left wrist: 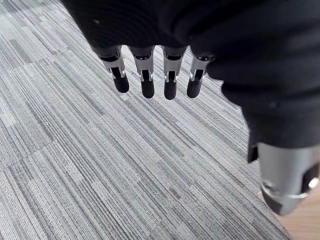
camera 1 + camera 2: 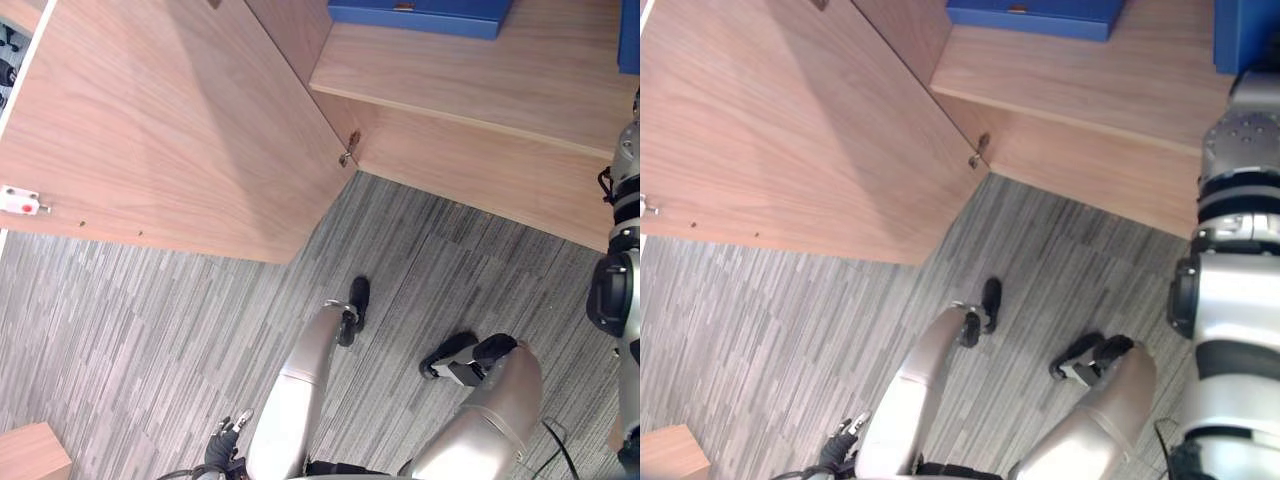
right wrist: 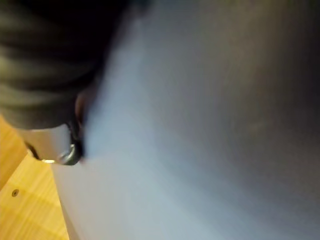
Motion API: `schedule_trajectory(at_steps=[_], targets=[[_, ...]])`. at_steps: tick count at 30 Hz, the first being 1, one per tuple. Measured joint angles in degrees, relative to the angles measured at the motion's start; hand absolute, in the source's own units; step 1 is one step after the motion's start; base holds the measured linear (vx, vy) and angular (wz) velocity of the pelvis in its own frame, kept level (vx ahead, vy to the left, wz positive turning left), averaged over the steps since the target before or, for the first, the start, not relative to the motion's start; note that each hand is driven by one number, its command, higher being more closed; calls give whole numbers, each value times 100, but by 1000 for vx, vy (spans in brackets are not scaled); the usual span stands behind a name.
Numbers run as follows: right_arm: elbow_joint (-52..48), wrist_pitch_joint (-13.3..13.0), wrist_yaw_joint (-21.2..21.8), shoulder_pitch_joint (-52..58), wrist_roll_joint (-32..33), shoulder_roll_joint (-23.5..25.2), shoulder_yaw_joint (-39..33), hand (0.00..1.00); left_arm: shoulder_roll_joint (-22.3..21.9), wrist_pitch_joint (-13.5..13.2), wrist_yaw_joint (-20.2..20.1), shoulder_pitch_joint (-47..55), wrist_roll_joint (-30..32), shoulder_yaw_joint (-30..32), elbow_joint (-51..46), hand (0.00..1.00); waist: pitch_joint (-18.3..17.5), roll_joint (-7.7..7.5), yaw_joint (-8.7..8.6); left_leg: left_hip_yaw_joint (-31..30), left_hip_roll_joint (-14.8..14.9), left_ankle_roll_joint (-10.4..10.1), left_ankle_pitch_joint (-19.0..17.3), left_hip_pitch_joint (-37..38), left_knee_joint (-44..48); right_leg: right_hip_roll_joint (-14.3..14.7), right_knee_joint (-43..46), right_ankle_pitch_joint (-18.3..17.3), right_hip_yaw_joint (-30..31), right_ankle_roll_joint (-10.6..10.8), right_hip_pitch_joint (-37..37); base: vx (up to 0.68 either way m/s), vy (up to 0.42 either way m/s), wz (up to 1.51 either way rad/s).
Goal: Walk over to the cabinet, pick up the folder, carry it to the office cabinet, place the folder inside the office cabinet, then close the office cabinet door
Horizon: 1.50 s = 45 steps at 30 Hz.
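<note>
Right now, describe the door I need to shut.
Find the wooden office cabinet with its open shelf. The door stands open left of its metal hinge; unlike the other panels, it carries a white catch with a red dot.

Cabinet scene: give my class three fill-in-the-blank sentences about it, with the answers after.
The door stands ___.
The folder lying on the shelf is ___.
The left hand hangs above the ___ carpet.
Missing words: open; blue; grey.
</note>
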Motion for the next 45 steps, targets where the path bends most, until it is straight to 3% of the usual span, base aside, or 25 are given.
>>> schedule_trajectory(at_steps=[3,8,10,17,20,35,40,42,45], targets=[[8,172,34,-101,-94,-26,281,0,-21,-6,-2,4,-5,71,-15,0,2,-3,-31,-11,69,-62,97,25,-148,97,-119,53,-61,-49,5,36,-113,-6],[179,708,246,-204,-884,-259,1239,0,-14,-70,-40,5,-155,131,-89,0,4,-5,-44,12,163,-69,97,96,-212,220,-218,98,-63,-45,47,37,-78,-11],[360,1086,409,-366,-1537,-356,1910,0,-5,-92,-100,5,-224,131,-102,0,4,-5,-55,24,237,-69,94,110,-242,327,-291,131,-62,-38,47,29,-64,-16],[742,1914,948,-570,-3354,-544,3922,0,87,-165,-259,24,-244,24,-345,0,42,-62,-72,109,431,-49,81,192,-396,573,-499,233,-47,-73,38,28,-71,-15],[824,2101,1109,-596,-3820,-597,4463,0,147,-205,-280,92,-244,-70,-507,0,51,-77,-109,255,548,-45,83,222,-430,623,-579,282,-46,-149,37,41,-70,-15],[1246,2369,1627,-930,-5493,-451,5454,0,393,-322,-437,345,-247,-337,-1276,0,97,-147,-132,475,720,53,-5,326,-442,795,-775,441,82,-148,40,38,-31,-8],[1275,2415,1724,-913,-6853,-523,5577,0,420,-323,-467,436,-248,-364,-1440,0,95,-150,-143,520,740,62,2,331,-447,799,-817,487,91,-142,43,41,-13,-2],[965,2405,1817,-724,-7745,-731,5555,0,461,-322,-530,467,-248,-382,-1514,0,105,-176,-138,551,745,67,17,399,-506,808,-876,522,91,-136,105,55,-15,-4],[82,2336,2394,111,-8497,-933,5296,0,505,-316,-710,590,-241,-334,-1625,0,68,-277,-150,688,829,73,46,717,-788,923,-1167,630,80,-79,352,47,-10,-18]])
